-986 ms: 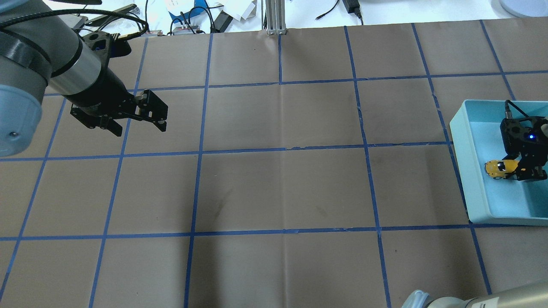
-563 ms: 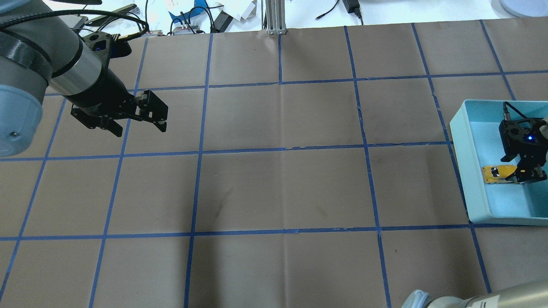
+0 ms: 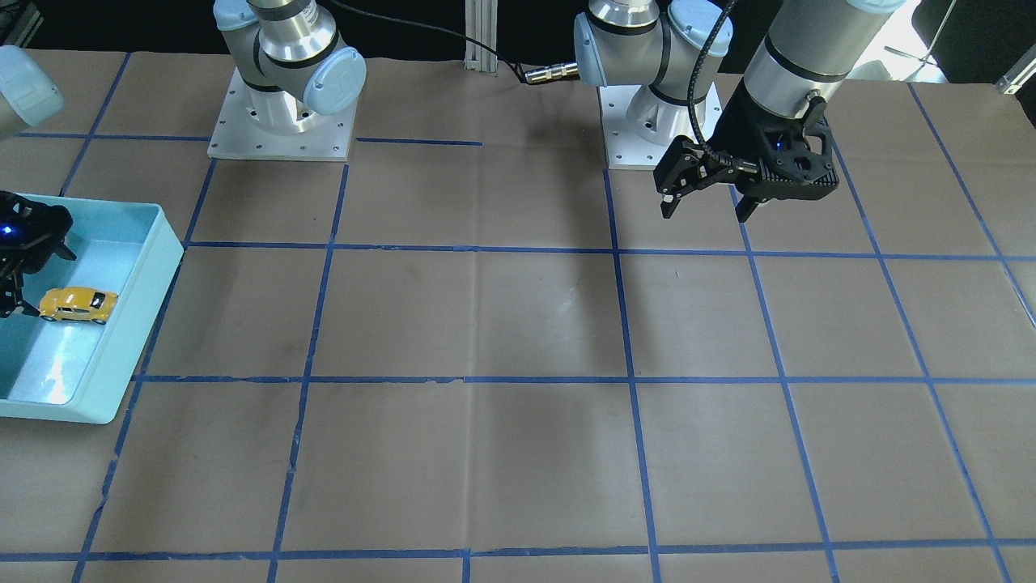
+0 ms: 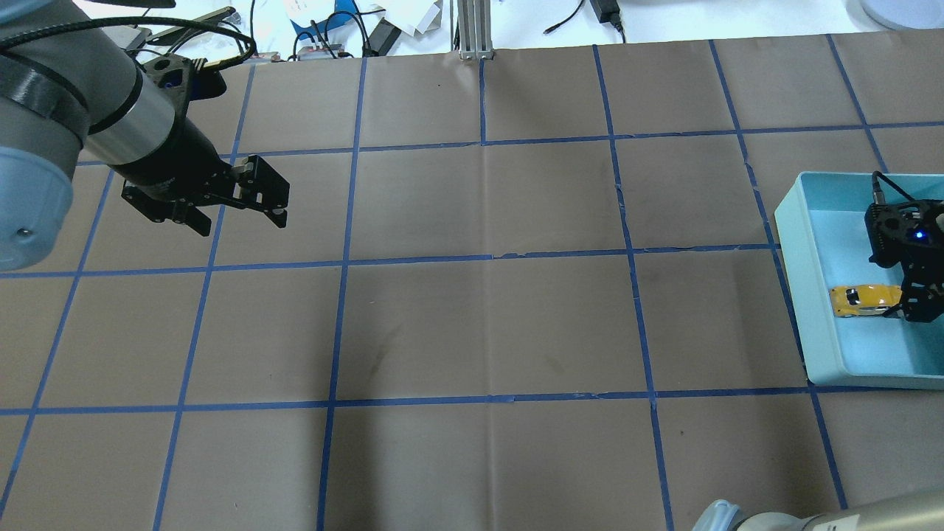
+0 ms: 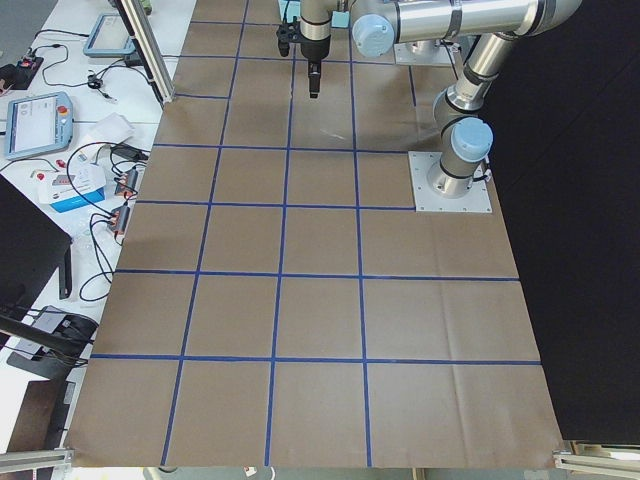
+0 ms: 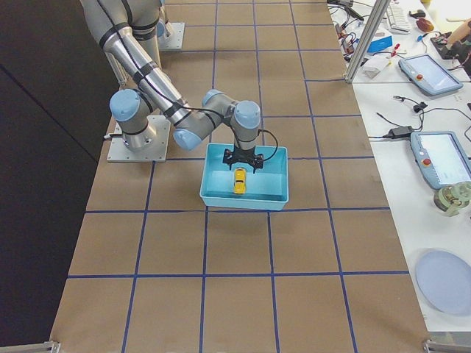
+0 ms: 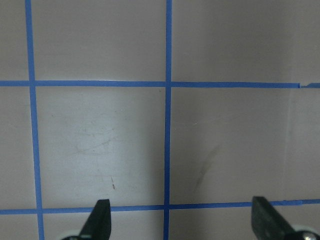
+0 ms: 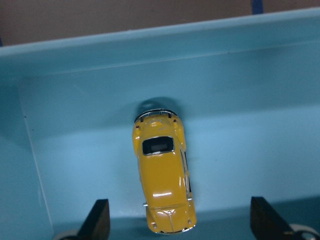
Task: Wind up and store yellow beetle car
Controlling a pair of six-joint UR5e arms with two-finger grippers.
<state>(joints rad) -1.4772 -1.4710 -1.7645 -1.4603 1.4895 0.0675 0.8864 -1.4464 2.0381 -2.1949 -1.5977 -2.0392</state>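
The yellow beetle car [image 4: 861, 300] stands on its wheels on the floor of a light blue bin [image 4: 792, 273] at the table's right edge. It also shows in the front view [image 3: 77, 304], the right side view [image 6: 240, 182] and the right wrist view [image 8: 162, 175]. My right gripper [image 4: 917, 306] is open just above the car's one end, its fingertips [image 8: 99, 220] wide apart and clear of the car. My left gripper [image 4: 242, 221] is open and empty, hovering over the far left of the table; the left wrist view shows only bare table under it [image 7: 182, 222].
The bin's walls [image 8: 150, 50] close in around the car and the right gripper. The brown table cover carries a grid of blue tape [image 4: 487, 257]. Cables and devices [image 4: 332, 33] lie beyond the far edge. The arm bases [image 3: 279, 121] stand at the robot's side.
One second ago the right gripper held the car tilted over the bin. The car now rests flat on the bin floor, and the gripper has opened and drawn slightly away. The left arm has not moved.
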